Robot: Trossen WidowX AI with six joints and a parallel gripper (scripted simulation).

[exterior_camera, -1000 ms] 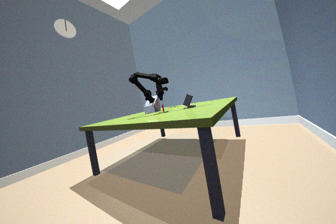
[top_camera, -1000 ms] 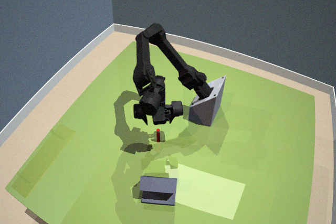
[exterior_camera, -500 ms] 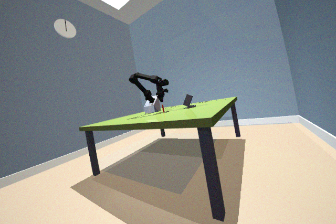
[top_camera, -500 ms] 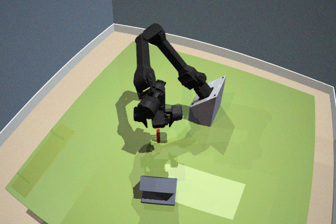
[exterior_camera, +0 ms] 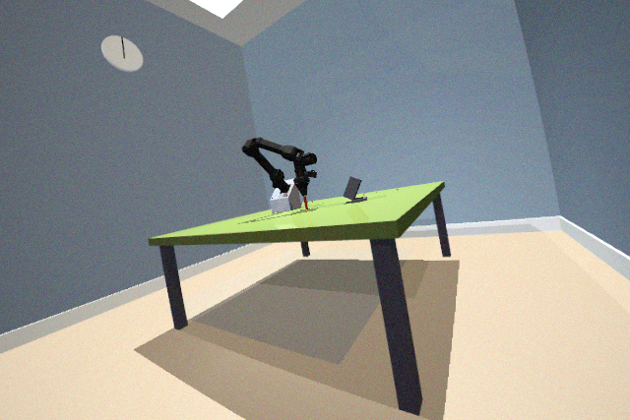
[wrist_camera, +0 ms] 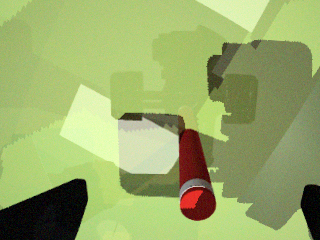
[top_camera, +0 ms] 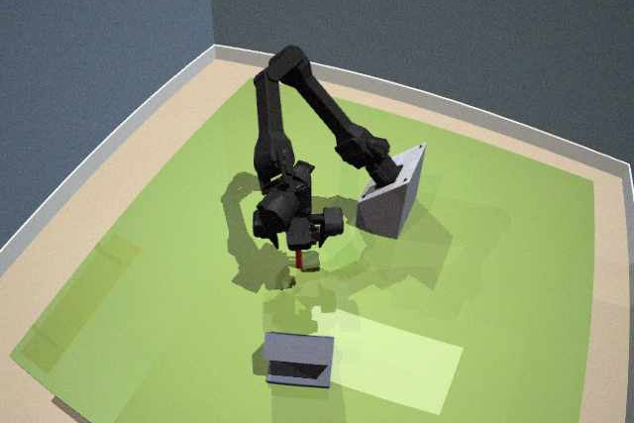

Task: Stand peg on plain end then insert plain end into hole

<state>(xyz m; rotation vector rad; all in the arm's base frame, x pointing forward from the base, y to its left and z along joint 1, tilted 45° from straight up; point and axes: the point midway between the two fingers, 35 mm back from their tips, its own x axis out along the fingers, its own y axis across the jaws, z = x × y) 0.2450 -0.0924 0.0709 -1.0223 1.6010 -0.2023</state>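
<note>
The red peg [top_camera: 298, 259] [exterior_camera: 305, 203] [wrist_camera: 192, 155] stands upright on the green table [top_camera: 511, 255] [exterior_camera: 355, 216]. In the wrist view its grey-white band is at the top end, and the plain end is down. The top view has its top hidden behind the gripper. My gripper [top_camera: 298, 246] [exterior_camera: 305, 194] [wrist_camera: 194, 186] points down over the peg, wide open. In the wrist view the fingers are far apart, one on each side of the peg's top, not touching it. The small grey sloped panel [top_camera: 299, 348] [exterior_camera: 351, 188] stands on the table; its hole cannot be made out.
The arm's base sits on a pale wedge-shaped block [top_camera: 381, 214] [exterior_camera: 283, 203], to the right of the gripper in the top view. The sloped panel stands on the far side of the peg from the arm. Shadows and a bright light patch lie on the table.
</note>
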